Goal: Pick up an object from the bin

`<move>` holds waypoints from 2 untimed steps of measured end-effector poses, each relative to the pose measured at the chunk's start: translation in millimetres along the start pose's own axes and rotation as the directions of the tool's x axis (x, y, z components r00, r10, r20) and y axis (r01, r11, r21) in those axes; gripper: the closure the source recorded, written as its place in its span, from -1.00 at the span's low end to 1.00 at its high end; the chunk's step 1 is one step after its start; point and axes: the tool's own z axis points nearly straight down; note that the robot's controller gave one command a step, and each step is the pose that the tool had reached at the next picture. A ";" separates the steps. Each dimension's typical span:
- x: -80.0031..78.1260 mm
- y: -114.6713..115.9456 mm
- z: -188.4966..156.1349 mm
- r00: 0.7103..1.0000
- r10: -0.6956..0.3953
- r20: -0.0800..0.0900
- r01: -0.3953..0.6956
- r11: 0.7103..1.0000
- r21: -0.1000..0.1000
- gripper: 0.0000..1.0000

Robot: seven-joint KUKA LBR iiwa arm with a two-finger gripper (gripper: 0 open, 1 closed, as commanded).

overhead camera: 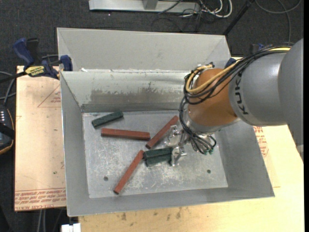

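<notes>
- The tool [175, 148] is at the right end of a short dark green block [157, 156] in the middle of the bin [73, 149]; I cannot tell whether it is open or closed.
- One reddish-brown stick [162, 131] lies just behind the block, and a second stick [129, 171] is at its left end.

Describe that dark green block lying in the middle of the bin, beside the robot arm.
The dark green block is a short, matte rectangular bar, plastic or painted wood by its look. It lies flat on the bin floor, nearly level across the view. Its left end touches a reddish-brown bar; its right end runs under the robot arm.
</notes>
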 end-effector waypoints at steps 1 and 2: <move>0.0 0.0 0.0 1.000 0.000 0.000 0.000 1.000 0.000 1.00; 10.3 -23.7 -103.3 1.000 0.006 -0.013 -0.006 1.000 -0.007 1.00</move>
